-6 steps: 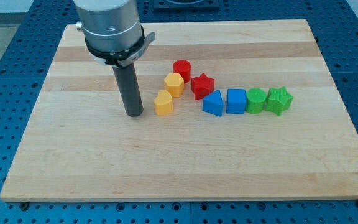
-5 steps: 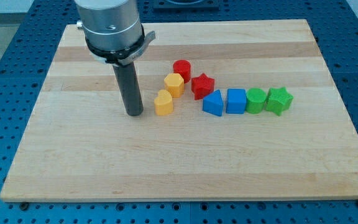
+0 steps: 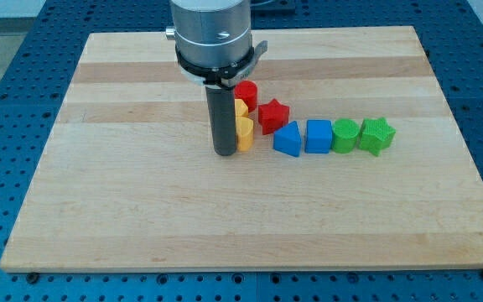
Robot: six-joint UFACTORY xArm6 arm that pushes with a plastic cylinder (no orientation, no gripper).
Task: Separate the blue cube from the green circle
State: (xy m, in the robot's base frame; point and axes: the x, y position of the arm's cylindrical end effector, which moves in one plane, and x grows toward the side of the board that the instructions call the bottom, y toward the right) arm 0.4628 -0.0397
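Wood board point(image 3: 141, 210) on blue pegboard point(image 3: 7, 42); end effector in view, state untellable.

blue cube point(image 3: 319, 136): upright, flat on the board, right of centre in the view. Landmark for the rest.
green circle point(image 3: 345, 135): short round block, directly to the cube's right as viewed, sides touching or nearly so, no clear gap visible. Both sit in one straight left-right row, same height.
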